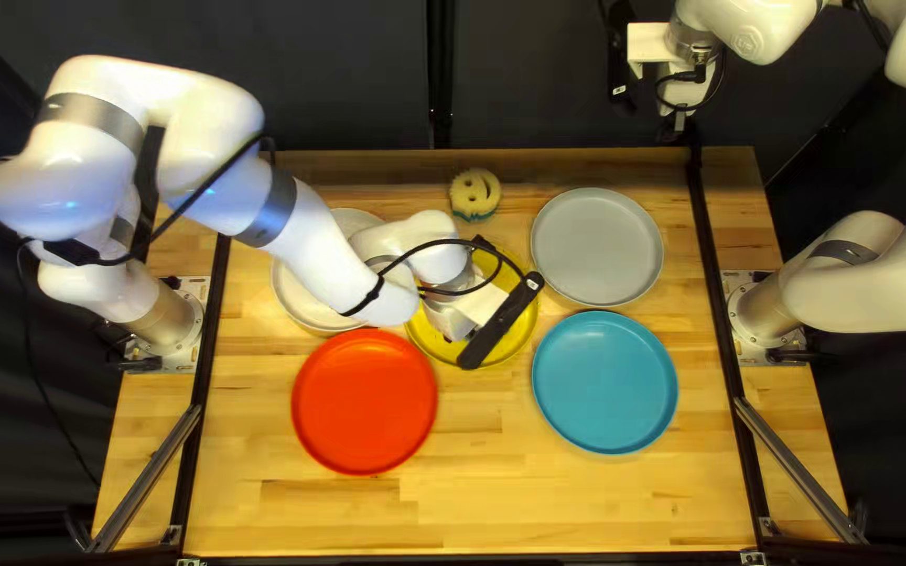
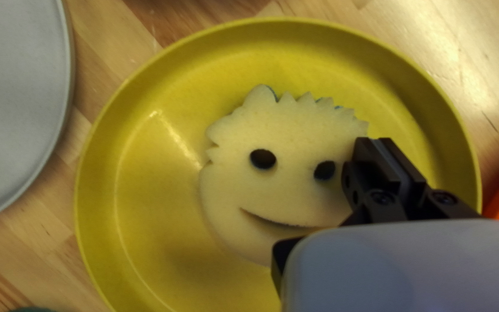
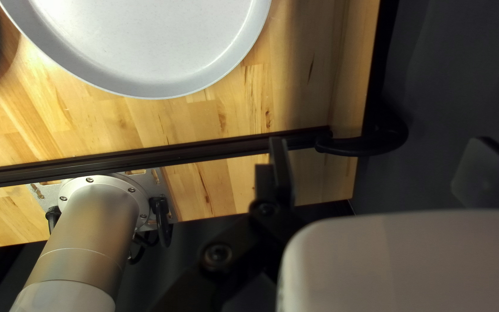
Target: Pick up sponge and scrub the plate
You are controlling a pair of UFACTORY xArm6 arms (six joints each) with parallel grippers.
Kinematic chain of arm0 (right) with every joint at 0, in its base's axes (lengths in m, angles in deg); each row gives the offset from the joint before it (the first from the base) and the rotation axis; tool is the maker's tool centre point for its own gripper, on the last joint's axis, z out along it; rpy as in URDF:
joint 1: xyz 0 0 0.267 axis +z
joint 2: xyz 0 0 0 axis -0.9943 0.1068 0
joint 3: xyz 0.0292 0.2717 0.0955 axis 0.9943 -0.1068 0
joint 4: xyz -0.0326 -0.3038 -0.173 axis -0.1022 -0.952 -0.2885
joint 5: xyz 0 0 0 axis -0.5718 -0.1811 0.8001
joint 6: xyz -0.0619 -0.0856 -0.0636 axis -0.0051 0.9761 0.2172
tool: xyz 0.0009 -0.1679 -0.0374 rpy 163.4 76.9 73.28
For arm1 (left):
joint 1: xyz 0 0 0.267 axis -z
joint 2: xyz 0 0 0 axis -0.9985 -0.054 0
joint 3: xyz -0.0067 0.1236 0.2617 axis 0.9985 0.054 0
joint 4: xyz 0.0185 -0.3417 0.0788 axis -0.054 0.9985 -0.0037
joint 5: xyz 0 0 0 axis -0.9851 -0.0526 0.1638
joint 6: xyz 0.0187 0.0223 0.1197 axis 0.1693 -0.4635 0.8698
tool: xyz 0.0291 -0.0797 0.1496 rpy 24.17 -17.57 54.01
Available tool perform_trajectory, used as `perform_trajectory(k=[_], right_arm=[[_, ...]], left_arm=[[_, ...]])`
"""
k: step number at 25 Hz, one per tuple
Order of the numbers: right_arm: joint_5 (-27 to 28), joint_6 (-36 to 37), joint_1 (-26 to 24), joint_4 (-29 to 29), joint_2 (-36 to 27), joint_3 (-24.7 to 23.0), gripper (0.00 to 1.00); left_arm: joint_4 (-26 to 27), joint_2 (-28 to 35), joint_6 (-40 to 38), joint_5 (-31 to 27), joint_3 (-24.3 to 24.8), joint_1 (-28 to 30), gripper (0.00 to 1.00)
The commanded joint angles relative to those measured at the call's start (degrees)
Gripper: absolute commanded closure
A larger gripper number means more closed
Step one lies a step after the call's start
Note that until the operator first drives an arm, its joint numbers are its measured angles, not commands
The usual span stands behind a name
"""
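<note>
- Sitting nearest on the table (image 1: 453, 524) are the red plate (image 1: 364, 400), at left in the top left view, and the blue plate (image 1: 605, 383), right of it.
- Farther back, the yellow plate (image 1: 524, 333) holds a smiling sponge (image 2: 284, 190), face up.
- The left end effector (image 1: 458, 323) reaches down over that plate, its fingers brought together on the sponge's edge.
- Flanking the yellow plate are a white plate (image 1: 296, 299), partly under the left arm (image 1: 322, 257), and a grey plate (image 1: 597, 246).
- Behind it lies a second sponge (image 1: 475, 194), near the far edge.
- Farthest, the right end effector (image 1: 673, 128) is raised against the dark curtain (image 1: 348, 73), fingers spread wide with nothing between them.
</note>
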Motion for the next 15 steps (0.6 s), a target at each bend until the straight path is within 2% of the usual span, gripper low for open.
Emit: perform_trajectory(k=[1, 5, 15], right_arm=[[0.00, 0.00, 0.00, 0.00, 0.00, 0.00, 0.00], [0.00, 0.00, 0.00, 0.00, 0.00, 0.00, 0.00], [0.00, 0.00, 0.00, 0.00, 0.00, 0.00, 0.00]], left_arm=[[0.64, 2.33, -0.12, -0.09, 3.19, 0.00, 1.00], [0.39, 2.06, -0.39, -1.00, 2.46, -0.24, 1.00], [1.15, -6.56, 3.44, -3.06, -8.72, -3.92, 1.00]])
